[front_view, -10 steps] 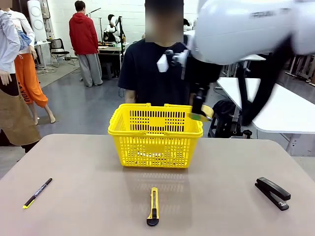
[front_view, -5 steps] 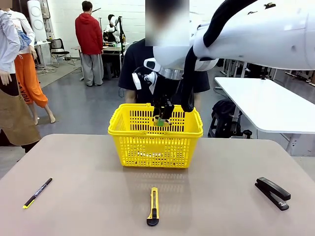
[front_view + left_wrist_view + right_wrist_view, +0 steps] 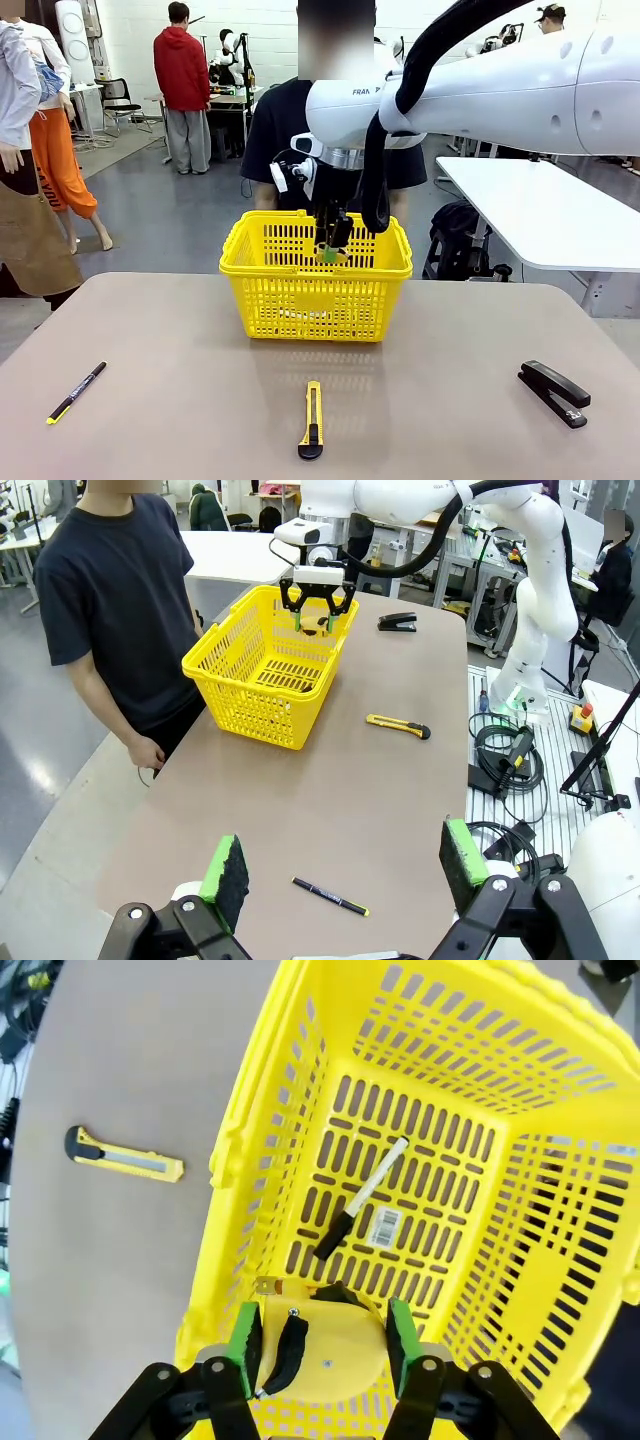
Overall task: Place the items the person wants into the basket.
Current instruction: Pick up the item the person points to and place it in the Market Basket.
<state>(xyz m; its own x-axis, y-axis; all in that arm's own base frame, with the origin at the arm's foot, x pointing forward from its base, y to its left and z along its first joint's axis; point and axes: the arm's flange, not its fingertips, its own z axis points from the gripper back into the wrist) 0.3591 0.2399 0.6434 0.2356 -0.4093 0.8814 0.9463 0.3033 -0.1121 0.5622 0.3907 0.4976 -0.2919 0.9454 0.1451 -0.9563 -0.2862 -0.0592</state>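
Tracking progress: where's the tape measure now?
Right wrist view: the tape measure sits in the right gripper, over the basket, above the marker inside.

Bright even indoor light, soft shadows, wide-angle warp in wrist views

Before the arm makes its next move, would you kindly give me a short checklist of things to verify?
1. Right hand shut on the tape measure: ok, a pad on each side.
2. Tape measure over the basket opening: ok, it appears to be inside the rim.
3. Landing spot free: ok, the marker lies further along the floor.
4. Nobody reaching into the basket: ok.
5. Left hand out of the way: ok, open, far from the basket.
6. Utility knife reachable afterwards: ok, lying on the table in front of the basket.
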